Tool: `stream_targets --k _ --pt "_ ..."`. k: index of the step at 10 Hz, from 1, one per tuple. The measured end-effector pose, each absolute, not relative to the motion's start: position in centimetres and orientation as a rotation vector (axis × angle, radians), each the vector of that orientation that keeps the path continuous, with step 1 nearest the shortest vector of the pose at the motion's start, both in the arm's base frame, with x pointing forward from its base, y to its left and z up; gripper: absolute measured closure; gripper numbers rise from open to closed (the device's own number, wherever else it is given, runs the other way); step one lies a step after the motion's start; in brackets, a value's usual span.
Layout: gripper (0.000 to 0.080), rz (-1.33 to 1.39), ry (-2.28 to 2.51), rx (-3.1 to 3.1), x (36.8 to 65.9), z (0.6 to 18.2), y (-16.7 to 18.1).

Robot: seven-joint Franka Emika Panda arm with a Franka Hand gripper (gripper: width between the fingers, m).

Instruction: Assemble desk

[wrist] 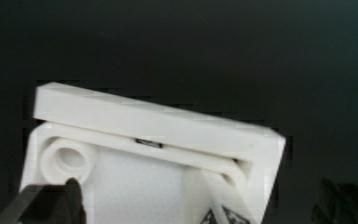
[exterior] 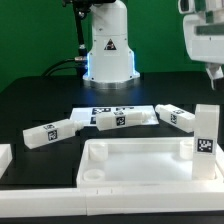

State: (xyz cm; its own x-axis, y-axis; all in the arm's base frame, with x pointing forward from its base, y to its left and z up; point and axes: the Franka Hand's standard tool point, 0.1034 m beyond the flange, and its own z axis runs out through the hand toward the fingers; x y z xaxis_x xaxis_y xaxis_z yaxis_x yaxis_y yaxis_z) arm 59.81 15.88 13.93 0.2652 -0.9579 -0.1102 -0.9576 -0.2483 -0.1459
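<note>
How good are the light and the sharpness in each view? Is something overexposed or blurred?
Exterior view: the white desk top is overexposed and its rim edges fade; the tag on the upright leg shows only as a coarse pattern; a blue glow lights the arm's base. Wrist view: soft overall; the corner socket is blurred, and the fingers are dark and out of focus.

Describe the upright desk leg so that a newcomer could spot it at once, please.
Find the white desk top in the foreground and follow its rim to the front corner at the exterior view's right. A short tagged leg stands there, below the end effector. It alone is upright; the other three legs lie flat.
</note>
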Motion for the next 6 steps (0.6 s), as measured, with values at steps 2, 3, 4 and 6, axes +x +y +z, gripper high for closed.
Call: stream_targets --k 2,3,4,6 --pt "0.0150 -0.033 1.636 -2.497 59.17 13.89 16.79" --pt "0.0150 -0.041 1.552 -2.552 59.21 13.86 16.63" --pt "0.0150 -0.051 1.439 -2.620 59.22 13.83 16.58" --pt "0.0150 -0.066 1.219 -2.735 59.02 13.74 16.55"
